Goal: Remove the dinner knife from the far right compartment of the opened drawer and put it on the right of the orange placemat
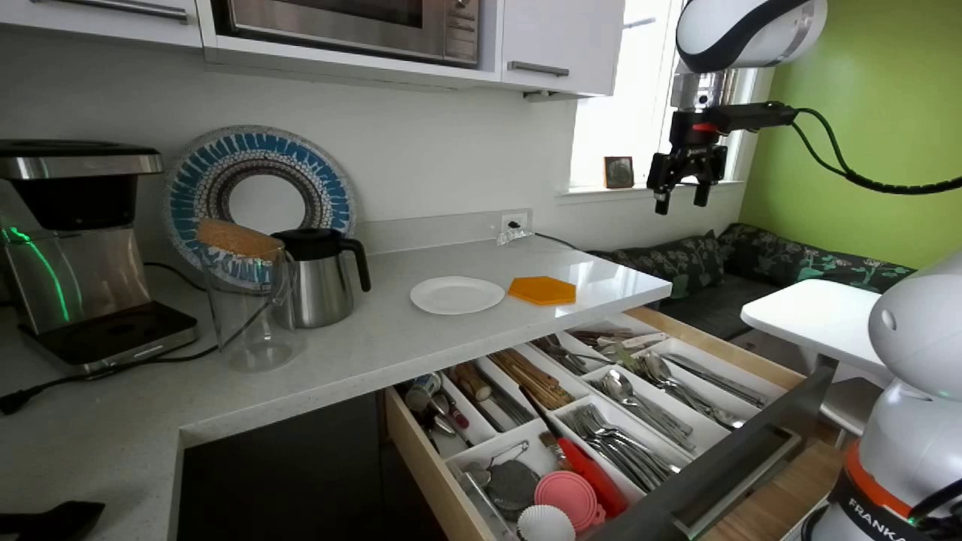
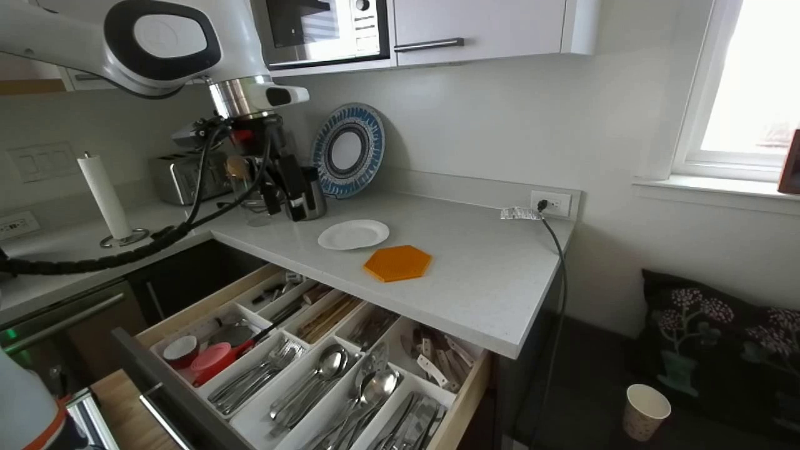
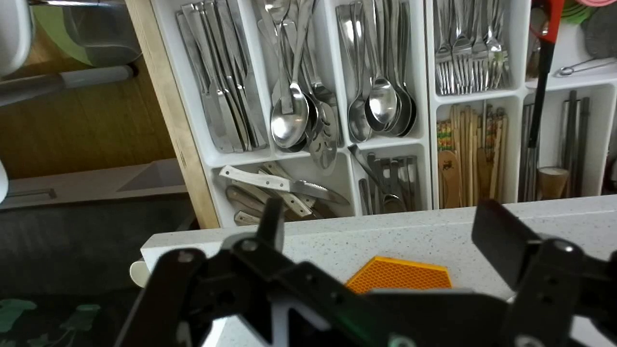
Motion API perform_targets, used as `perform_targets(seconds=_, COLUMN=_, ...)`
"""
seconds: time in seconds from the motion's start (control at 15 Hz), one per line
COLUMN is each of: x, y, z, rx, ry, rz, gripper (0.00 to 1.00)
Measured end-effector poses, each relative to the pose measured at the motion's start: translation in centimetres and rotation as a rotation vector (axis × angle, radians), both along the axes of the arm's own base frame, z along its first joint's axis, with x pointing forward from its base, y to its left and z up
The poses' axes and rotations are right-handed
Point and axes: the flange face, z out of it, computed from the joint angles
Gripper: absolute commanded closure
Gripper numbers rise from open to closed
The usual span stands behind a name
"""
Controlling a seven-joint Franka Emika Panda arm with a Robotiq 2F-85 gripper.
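Observation:
Several dinner knives (image 3: 221, 86) lie lengthwise in the far right compartment (image 3: 255, 155) of the open drawer (image 3: 173, 111); they also show in both exterior views (image 1: 718, 379) (image 2: 412, 422). The orange placemat (image 1: 543, 290) is a flat hexagon on the counter; it shows in an exterior view (image 2: 398, 262) and partly in the wrist view (image 3: 400, 274), where gripper parts hide its lower portion. My gripper (image 3: 381, 217) is open with nothing between its fingers. It hangs high above the counter and drawer, pointing down, in both exterior views (image 1: 682, 199) (image 2: 289, 209).
A white plate (image 1: 457, 294) lies beside the placemat. Steak knives (image 2: 437, 362) fill the section behind the dinner knives, partly under the counter edge (image 2: 437, 312). Spoons (image 3: 289, 111) lie in the neighbouring section. A steel carafe (image 1: 323, 282) and glass pitcher (image 1: 252, 323) stand farther along the counter.

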Motion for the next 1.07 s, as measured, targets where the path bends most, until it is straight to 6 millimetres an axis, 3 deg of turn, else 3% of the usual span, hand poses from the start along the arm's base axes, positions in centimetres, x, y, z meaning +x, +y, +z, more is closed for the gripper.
perform_targets(seconds=0.2, x=-0.2, y=-1.0, z=-0.8, rx=-0.017, ry=0.021, rz=-0.011, gripper=0.00)
perform_targets(seconds=0.33, x=-0.8, y=-3.2, z=-2.4, rx=-0.030, ry=0.061, rz=-0.047, gripper=0.00)
perform_targets(seconds=0.73, x=-4.3, y=-11.9, z=-8.5, rx=-0.001, ry=0.202, rz=-0.101, gripper=0.00)
perform_targets(seconds=1.07, x=-6.5, y=-16.5, z=-14.5, rx=0.034, ry=0.226, rz=-0.053, gripper=0.00)
